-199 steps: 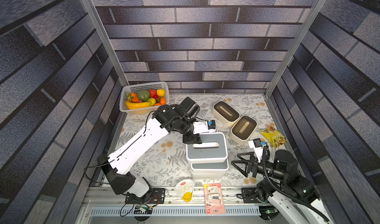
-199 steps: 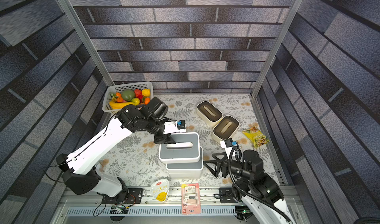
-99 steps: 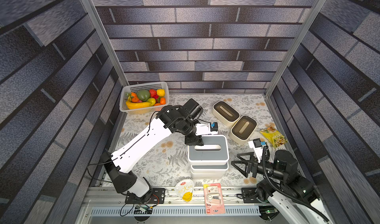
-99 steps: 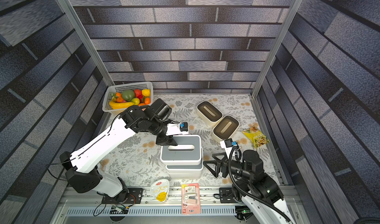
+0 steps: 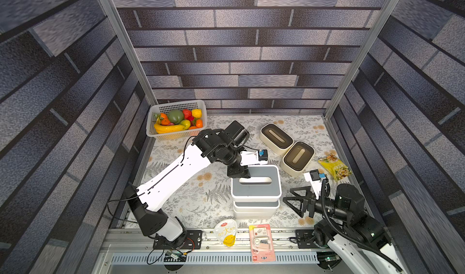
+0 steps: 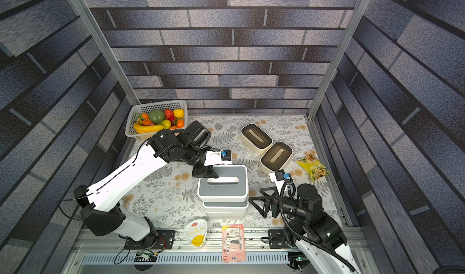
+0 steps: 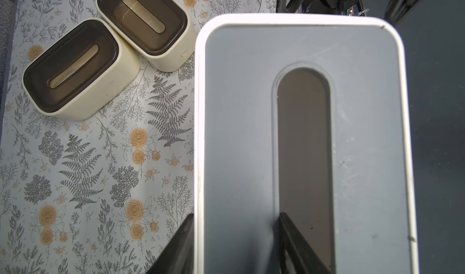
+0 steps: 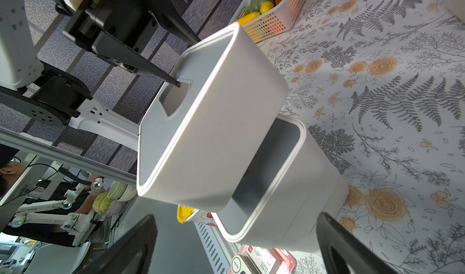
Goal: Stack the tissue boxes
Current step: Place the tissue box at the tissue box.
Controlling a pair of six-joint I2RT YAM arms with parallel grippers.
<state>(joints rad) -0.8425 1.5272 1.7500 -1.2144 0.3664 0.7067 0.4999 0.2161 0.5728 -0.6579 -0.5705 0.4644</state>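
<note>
Left wrist | grey-lidded box (image 7: 239, 121) cropped | left end effector (image 7: 236, 216) seemingly clamps wall

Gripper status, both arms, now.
Left gripper: closed on the top grey box, one finger in its slot.
Right gripper: open, holding nothing.

Upper tissue box (image 5: 256, 191): matt plastic, v. smooth.
</note>
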